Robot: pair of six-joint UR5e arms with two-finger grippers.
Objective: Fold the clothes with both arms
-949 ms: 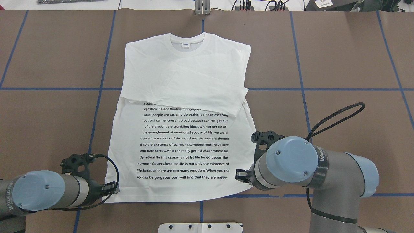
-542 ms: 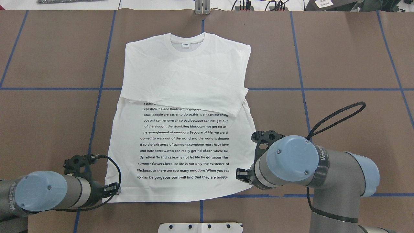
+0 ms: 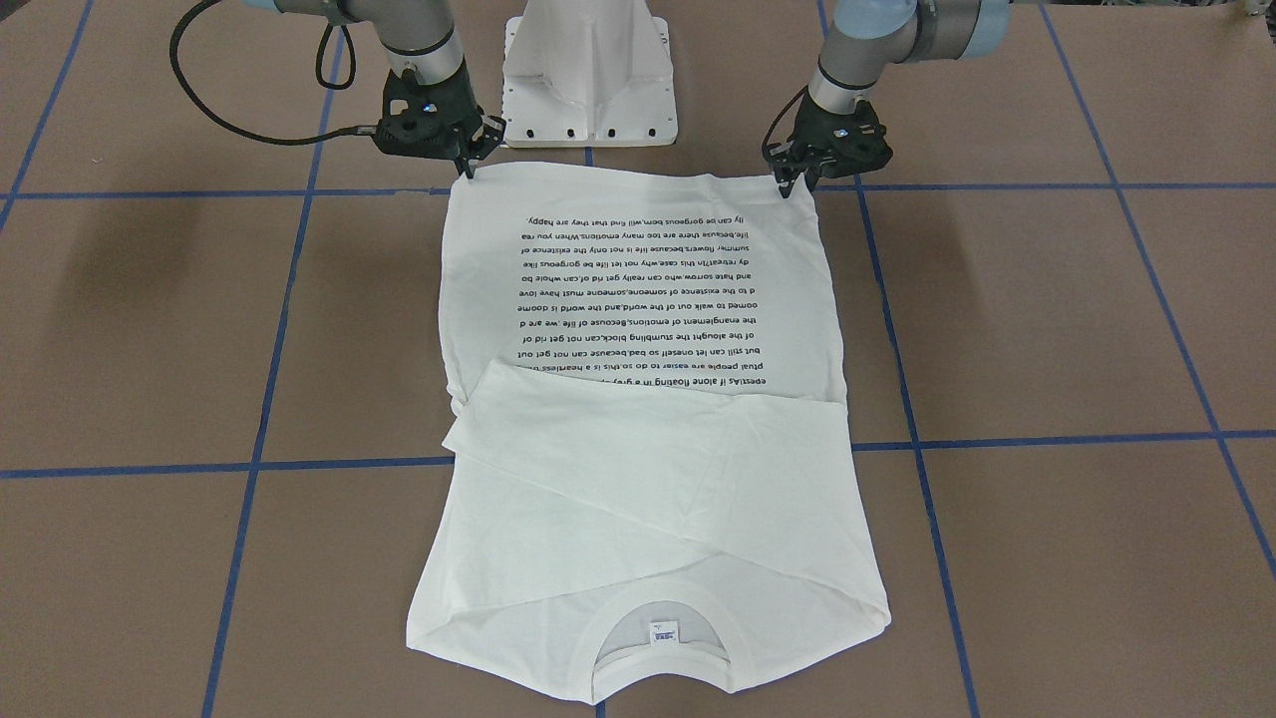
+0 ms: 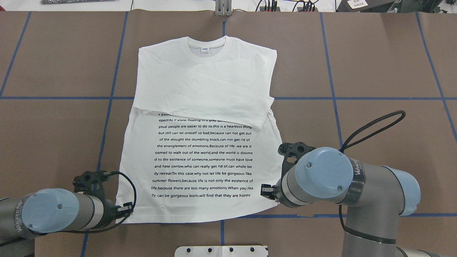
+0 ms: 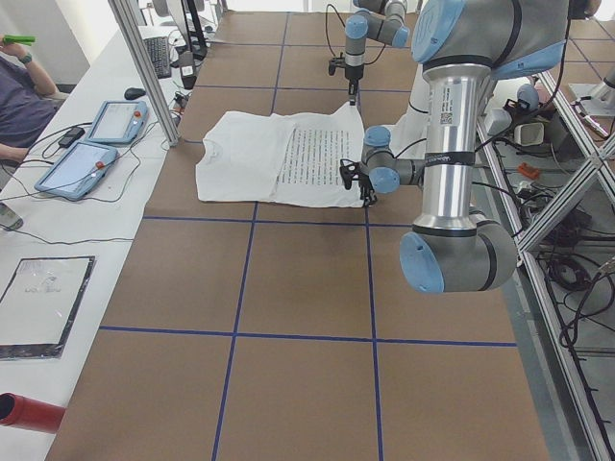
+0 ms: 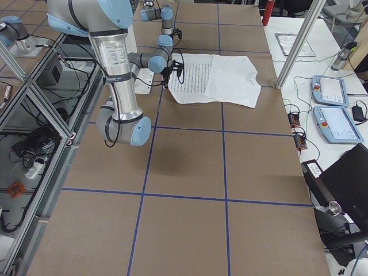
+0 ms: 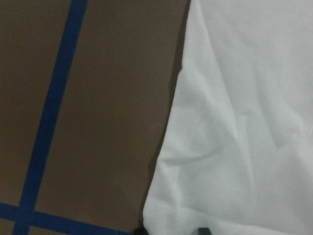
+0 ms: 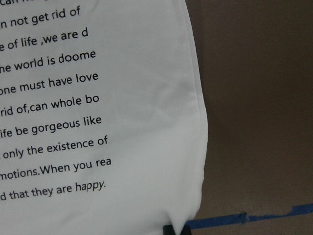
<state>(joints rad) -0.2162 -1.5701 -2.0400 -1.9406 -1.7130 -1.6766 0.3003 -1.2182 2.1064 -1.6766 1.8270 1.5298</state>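
Note:
The white long-sleeved T-shirt (image 4: 200,89) lies flat on the brown table, collar at the far side, both sleeves folded across the chest, black text facing up. My left gripper (image 4: 127,210) is at the near-left hem corner and my right gripper (image 4: 272,198) at the near-right one. From the front, the left gripper (image 3: 795,183) is closing on a hem corner and the right gripper (image 3: 467,168) pinches the other. In the left wrist view, cloth (image 7: 244,122) bunches between the fingertips at the bottom edge. The right wrist view shows the printed hem (image 8: 98,122) puckering toward nearly closed tips.
The white pedestal base (image 3: 588,70) stands just behind the hem, between the arms. Blue tape lines (image 4: 332,98) grid the table. Two tablets (image 5: 96,144) and a seated person (image 5: 19,96) are past the far edge. Bare table (image 4: 385,64) lies on both sides of the shirt.
The left arm has crept slightly inward; the left gripper has moved closer onto its hem corner. The shirt lies as before.

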